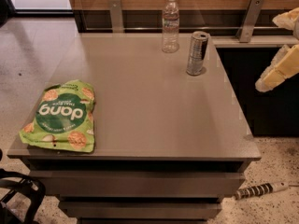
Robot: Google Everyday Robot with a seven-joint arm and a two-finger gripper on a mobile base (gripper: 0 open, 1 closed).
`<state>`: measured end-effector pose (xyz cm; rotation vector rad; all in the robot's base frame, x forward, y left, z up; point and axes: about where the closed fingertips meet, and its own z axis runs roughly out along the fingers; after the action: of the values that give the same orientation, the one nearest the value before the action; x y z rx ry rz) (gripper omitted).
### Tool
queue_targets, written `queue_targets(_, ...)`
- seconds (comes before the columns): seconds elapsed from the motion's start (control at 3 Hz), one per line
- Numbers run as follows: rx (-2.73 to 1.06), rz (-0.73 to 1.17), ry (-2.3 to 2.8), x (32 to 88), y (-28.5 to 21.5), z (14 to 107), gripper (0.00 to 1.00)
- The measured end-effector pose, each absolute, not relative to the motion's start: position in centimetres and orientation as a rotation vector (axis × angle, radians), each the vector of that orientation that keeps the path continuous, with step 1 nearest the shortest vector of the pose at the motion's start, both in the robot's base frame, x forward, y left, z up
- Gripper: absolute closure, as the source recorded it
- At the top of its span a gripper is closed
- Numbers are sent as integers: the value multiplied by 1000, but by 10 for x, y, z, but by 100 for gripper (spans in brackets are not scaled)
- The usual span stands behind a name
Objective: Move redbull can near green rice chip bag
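Observation:
The redbull can stands upright near the far right edge of the grey table. The green rice chip bag lies flat at the table's front left corner, far from the can. My gripper shows at the right edge of the camera view, off the table's right side, to the right of the can and apart from it. It holds nothing that I can see.
A clear plastic water bottle stands just behind and left of the can at the table's far edge. Two metal brackets rise behind the table against a wood panel. A striped object lies on the floor at front right.

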<state>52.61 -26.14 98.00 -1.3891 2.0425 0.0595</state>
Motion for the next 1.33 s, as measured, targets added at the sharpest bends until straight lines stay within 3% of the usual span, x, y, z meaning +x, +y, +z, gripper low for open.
queue_targets(0.67,-1233,175,1899,584,-286,972,0)
queue_targets(1.33,-1212,242,1884,597,-278,956,0)
